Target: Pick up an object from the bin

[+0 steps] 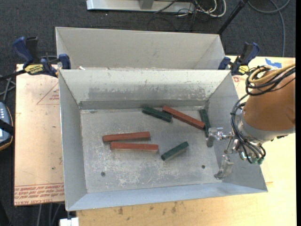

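Note:
My gripper (pixel 218 153) hangs by the bin's right wall, open, with nothing between its fingers. One fingertip (pixel 211 138) is close to the lower end of a dark green bar (pixel 204 120) that leans along the right wall. Whether the two touch I cannot tell. The other fingertip (pixel 221 173) is near the bin's front right corner. Left of the gripper, a short dark green bar (pixel 174 150) lies slanted on the floor.
A red-brown bar (pixel 183 117) and another dark green bar (pixel 157 114) lie near the back wall. Two red-brown bars (pixel 127 136) (pixel 134 146) lie side by side in the middle left. The arm with its cables reaches in over the right rim.

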Motion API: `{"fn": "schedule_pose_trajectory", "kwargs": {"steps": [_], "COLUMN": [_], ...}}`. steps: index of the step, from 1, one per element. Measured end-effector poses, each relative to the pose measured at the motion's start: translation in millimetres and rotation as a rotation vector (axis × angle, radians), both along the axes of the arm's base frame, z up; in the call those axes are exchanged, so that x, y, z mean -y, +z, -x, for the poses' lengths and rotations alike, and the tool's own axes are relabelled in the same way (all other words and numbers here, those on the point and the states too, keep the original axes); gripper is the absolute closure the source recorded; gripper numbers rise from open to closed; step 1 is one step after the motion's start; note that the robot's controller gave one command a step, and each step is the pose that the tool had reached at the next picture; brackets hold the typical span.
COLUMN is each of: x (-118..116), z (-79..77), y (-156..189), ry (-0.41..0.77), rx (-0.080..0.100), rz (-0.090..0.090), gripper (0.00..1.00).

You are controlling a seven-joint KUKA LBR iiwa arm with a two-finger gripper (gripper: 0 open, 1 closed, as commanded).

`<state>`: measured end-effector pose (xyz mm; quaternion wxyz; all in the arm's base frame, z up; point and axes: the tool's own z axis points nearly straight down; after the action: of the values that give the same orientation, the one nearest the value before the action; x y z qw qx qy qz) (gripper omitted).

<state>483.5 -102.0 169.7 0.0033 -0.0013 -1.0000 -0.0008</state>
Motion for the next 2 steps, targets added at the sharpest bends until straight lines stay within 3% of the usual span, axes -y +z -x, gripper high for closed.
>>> {"fn": "schedule_pose_trajectory", "kwargs": {"steps": [1, 2], "x": [-0.4, -27.9], "z": [-1.8, -21.5], "y": [2.9, -44.3], "ry": [0.003, -0.032], "rx": [0.007, 0.016], "rz": [0.001, 0.003], "gripper": [0.00, 0.00]}}
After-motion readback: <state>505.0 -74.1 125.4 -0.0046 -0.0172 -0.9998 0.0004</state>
